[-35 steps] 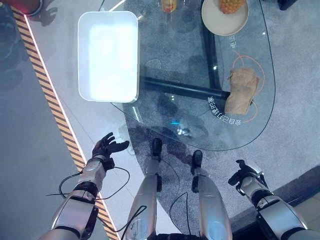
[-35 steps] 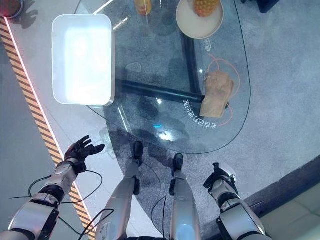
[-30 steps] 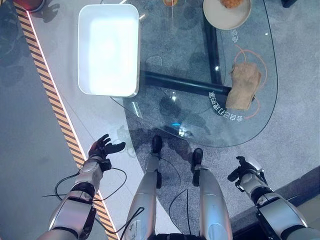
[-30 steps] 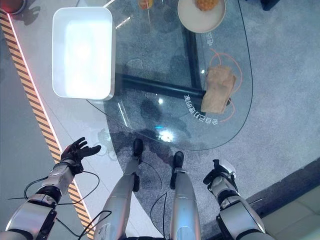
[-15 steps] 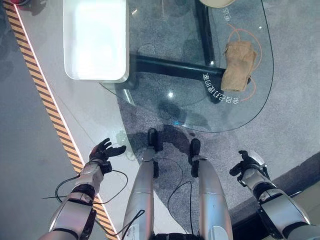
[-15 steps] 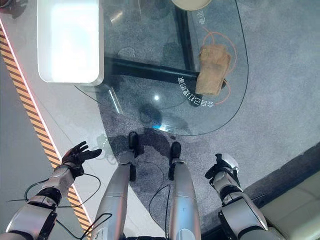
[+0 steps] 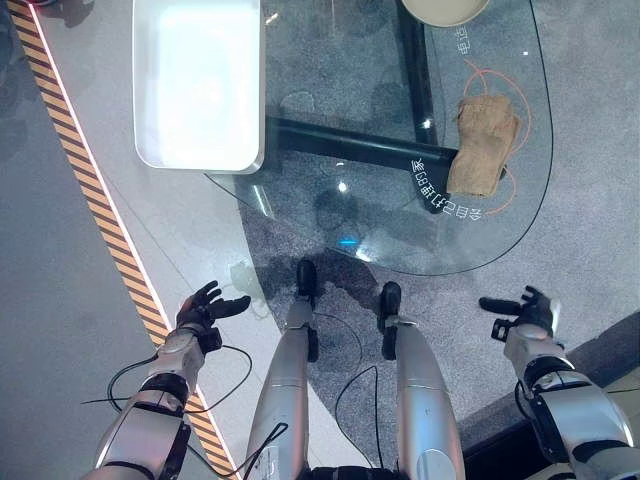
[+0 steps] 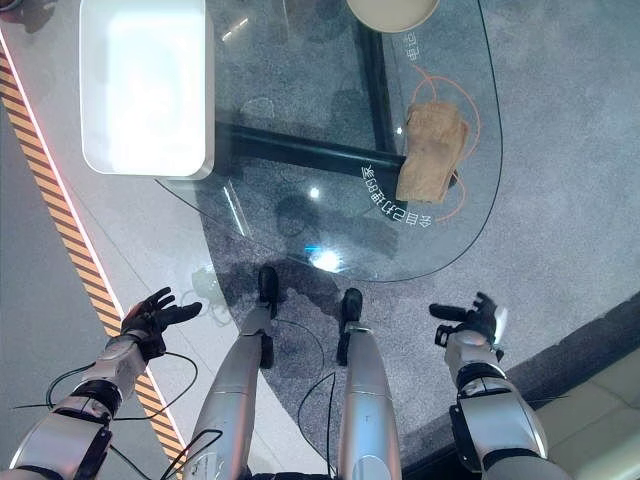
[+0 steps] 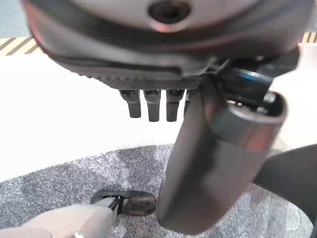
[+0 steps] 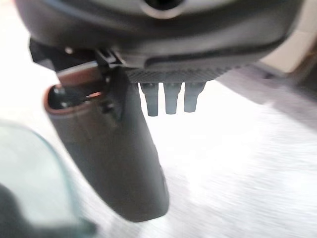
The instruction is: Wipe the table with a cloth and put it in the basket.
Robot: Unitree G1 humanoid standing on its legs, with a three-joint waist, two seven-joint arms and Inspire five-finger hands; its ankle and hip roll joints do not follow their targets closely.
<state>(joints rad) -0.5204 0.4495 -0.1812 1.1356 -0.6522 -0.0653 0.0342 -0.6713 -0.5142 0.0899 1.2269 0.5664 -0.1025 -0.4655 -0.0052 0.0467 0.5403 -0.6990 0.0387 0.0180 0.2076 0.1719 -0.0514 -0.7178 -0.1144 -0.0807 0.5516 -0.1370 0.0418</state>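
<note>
A tan cloth [image 7: 483, 147] is seen lying on the glass worktop [image 7: 330, 110], near its right edge. It is folded into a flat oblong and is touched by no hand. A white basket [image 7: 198, 85] is seen at the left end of the worktop, well apart from the cloth. Whether it stands on the glass or just beside it cannot be told. The edge of a round plate [image 7: 445, 10] is seen at the far side of the worktop, past the cloth. A black bar [image 7: 345, 150] is seen under the glass, running from the basket side towards the cloth. The left hand [image 7: 205, 308] is held low over the pale floor [image 7: 180, 230], close to a striped line [image 7: 90, 190] and apart from the worktop. Its fingers [image 9: 148, 105] are held out straight and its thumb [image 9: 213, 163] is stuck out, so the hand is released and nothing is held in it. The right hand [image 7: 527, 312] is held out on the other side, over the grey carpet [image 7: 590, 230], a little past the near right edge of the worktop. Its fingers [image 10: 171, 101] are held straight too, its thumb [image 10: 109, 158] is spread to the side, and nothing is held in it. Both hands are seen well away from the cloth and the basket.
</note>
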